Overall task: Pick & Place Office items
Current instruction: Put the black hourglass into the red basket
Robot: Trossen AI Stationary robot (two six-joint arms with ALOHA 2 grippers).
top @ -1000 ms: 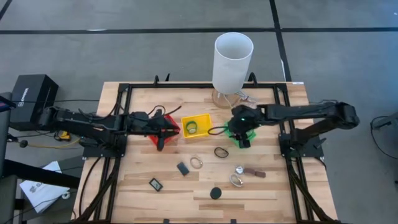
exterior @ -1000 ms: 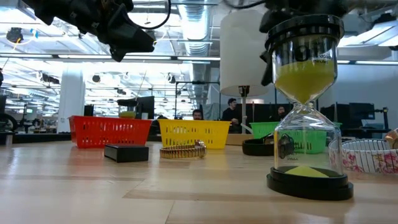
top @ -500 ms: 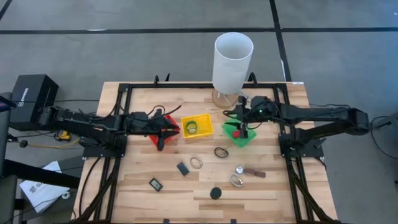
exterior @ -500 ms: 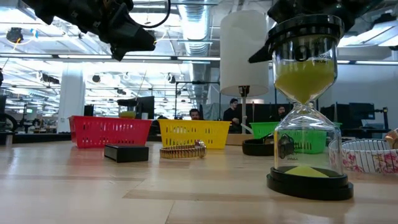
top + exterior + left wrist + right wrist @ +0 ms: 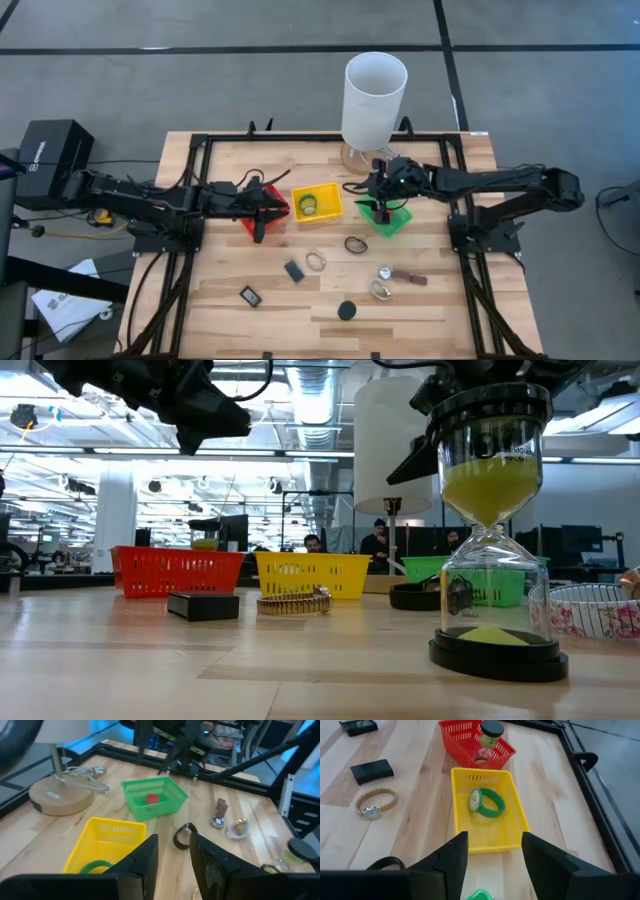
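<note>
Directly under the right gripper (image 5: 382,207) sits the green basket (image 5: 393,219), a small red piece (image 5: 152,799) lying inside it. The gripper's fingers (image 5: 449,859) stand apart, nothing between them, poised above the basket's near rim. Just beyond the fingertips is the yellow basket (image 5: 488,839), holding a green wristwatch (image 5: 487,801). Past that, the red basket (image 5: 470,742) contains a small hourglass with a black cap (image 5: 489,731).

The left gripper (image 5: 259,225) hangs over the red basket, fingers (image 5: 142,858) parted and empty.

Loose items lie on the table (image 5: 200,300), all farther toward the front edge than either gripper:
- black band loop (image 5: 355,244), close to the right gripper, just off the green basket's corner
- gold-banded wristwatch (image 5: 316,261), near the yellow basket, between the two grippers
- dark rectangular block (image 5: 293,271), next to the gold watch on the left gripper's side
- silver-faced wristwatch with a brown strap, farther out from the right gripper
- ring-like bracelet (image 5: 379,291), just past the brown-strapped watch
- small dark framed rectangle (image 5: 250,295), well away from the left gripper
- upright hourglass with black caps, farthest from both grippers, near the front edge

Behind the right gripper stands the tall white cylinder (image 5: 374,98) on its wooden base.
</note>
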